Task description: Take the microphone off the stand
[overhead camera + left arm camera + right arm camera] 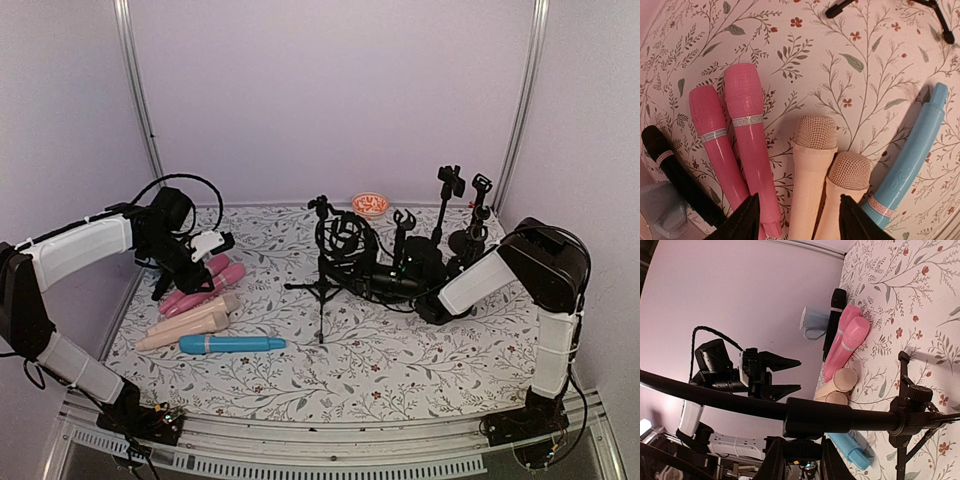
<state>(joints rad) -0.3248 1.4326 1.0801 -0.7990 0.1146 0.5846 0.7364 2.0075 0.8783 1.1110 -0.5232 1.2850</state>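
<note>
A black microphone lies level in the ring-shaped shock mount of a small black tripod stand at the table's middle. My right gripper reaches in from the right and holds the microphone's rear end. In the right wrist view its fingers are shut on a black ribbed body, with the stand's pole crossing just above. My left gripper hovers open over loose microphones at the left. Its jaws hold nothing.
Two pink microphones, two beige ones, a blue one and a black one lie side by side at the left. More black stands and an orange bowl sit at the back right. A pale cup stands by the wall.
</note>
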